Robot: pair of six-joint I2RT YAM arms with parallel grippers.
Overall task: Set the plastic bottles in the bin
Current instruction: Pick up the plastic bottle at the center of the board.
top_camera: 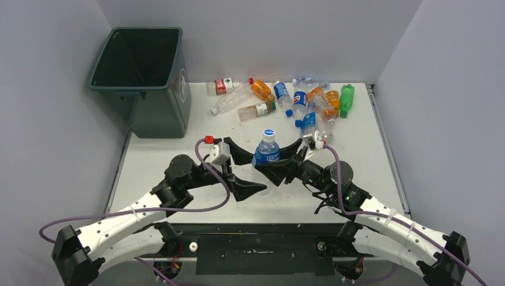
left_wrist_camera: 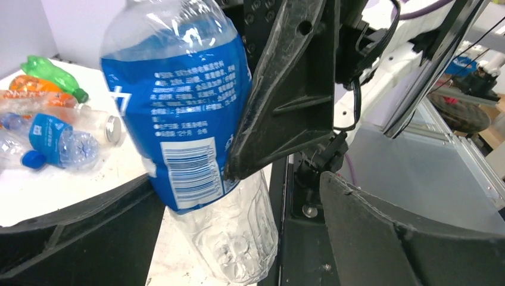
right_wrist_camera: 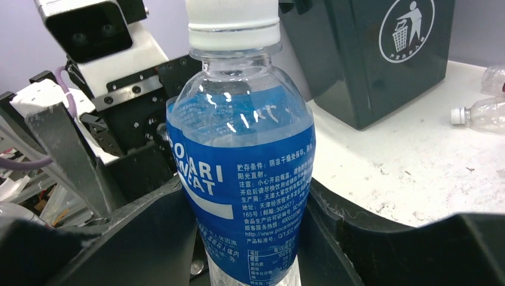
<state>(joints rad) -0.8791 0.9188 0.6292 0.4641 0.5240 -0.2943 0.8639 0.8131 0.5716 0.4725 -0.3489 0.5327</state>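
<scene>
A clear bottle with a blue label and a white cap (top_camera: pixel 267 150) stands upright above the near middle of the table. My right gripper (top_camera: pixel 273 167) is shut on its lower body; in the right wrist view the bottle (right_wrist_camera: pixel 244 167) fills the gap between the fingers (right_wrist_camera: pixel 137 238) of that gripper (right_wrist_camera: pixel 250 244). My left gripper (top_camera: pixel 256 173) is open, its jaws on either side of the same bottle (left_wrist_camera: pixel 178 107) without closing on it (left_wrist_camera: pixel 238 232). The dark green bin (top_camera: pixel 143 77) stands at the far left, its open inside dark.
Several loose bottles (top_camera: pixel 298 98), clear, orange and green, lie across the far middle of the table. Some show in the left wrist view (left_wrist_camera: pixel 53 119). The bin with its white sticker (right_wrist_camera: pixel 381 65) and two clear bottles (right_wrist_camera: pixel 482 113) show in the right wrist view.
</scene>
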